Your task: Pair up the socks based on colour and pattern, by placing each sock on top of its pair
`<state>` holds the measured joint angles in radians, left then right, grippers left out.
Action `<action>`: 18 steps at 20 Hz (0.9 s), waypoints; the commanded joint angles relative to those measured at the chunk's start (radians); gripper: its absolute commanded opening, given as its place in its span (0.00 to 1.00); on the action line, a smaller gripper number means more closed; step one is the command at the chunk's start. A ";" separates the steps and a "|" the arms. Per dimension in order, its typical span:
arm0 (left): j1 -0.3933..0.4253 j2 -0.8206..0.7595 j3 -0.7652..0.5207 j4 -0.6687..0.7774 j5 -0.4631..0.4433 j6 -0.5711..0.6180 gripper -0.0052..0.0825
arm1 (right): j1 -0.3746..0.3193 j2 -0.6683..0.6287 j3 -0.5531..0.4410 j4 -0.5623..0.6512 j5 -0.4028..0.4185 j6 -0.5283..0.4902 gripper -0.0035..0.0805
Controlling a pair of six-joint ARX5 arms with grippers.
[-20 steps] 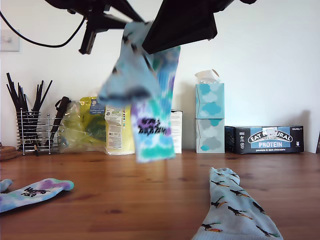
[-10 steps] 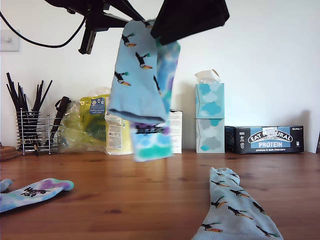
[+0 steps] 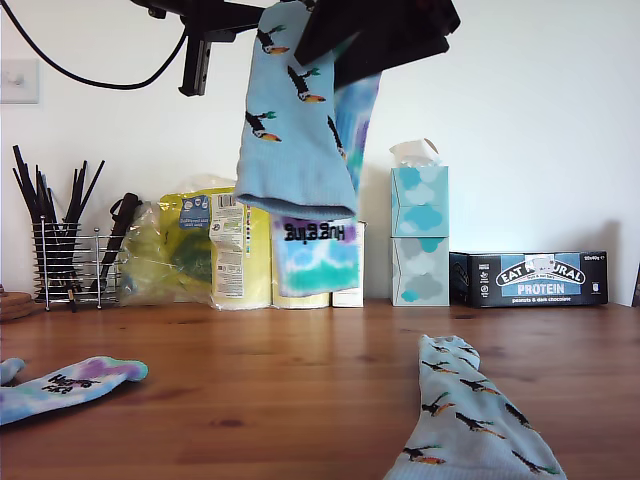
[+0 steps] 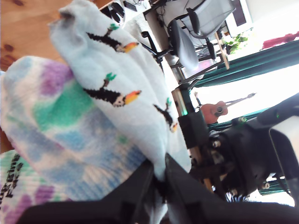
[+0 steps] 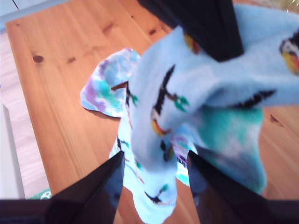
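Note:
Two socks hang together above the table: a light blue bird sock [image 3: 295,130] in front and a tie-dye sock [image 3: 318,255] behind it. My first gripper [image 4: 161,182] is shut on the tops of both, the bird sock [image 4: 117,93] lying over the tie-dye one [image 4: 56,126]; in the exterior view it is the black block [image 3: 380,30] at the top. My second gripper [image 5: 155,158] is open and looks down on the hanging bird sock [image 5: 187,98]. On the table lie a tie-dye sock [image 3: 65,385] at the exterior view's left and a bird sock [image 3: 475,420] at its lower right.
Along the back wall stand a wire basket of black sticks [image 3: 65,260], yellow packets [image 3: 200,250], stacked tissue boxes [image 3: 420,235] and a dark protein-bar box [image 3: 530,278]. The wooden table [image 3: 300,380] runs between the two lying socks. A cable and arm links [image 3: 195,40] cross the top.
The two held socks have risen and shifted toward the exterior view's right, swinging as they went. The arm link at the top has moved right too. The socks on the table have not moved.

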<state>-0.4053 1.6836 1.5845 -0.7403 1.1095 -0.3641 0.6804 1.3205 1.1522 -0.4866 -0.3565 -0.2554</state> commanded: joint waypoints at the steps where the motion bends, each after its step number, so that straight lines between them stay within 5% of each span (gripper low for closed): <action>1: -0.005 -0.024 0.017 0.019 0.010 -0.013 0.04 | -0.002 0.012 -0.001 0.024 -0.031 0.024 0.51; 7: -0.018 -0.024 0.017 0.082 0.010 -0.064 0.04 | 0.014 0.020 -0.001 0.002 -0.090 0.047 0.42; 8: -0.020 -0.024 0.017 0.088 0.010 -0.075 0.04 | 0.014 0.024 -0.001 -0.004 -0.090 0.047 0.36; 10: -0.021 -0.024 0.017 0.091 0.008 -0.075 0.04 | 0.018 0.025 -0.001 0.001 -0.090 0.047 0.02; 18: -0.020 -0.024 0.017 0.064 -0.114 -0.072 0.04 | 0.033 0.025 -0.001 -0.002 -0.089 0.063 0.03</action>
<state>-0.4236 1.6836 1.5894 -0.6800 1.0046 -0.4389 0.7040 1.3243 1.1522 -0.4828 -0.4385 -0.2020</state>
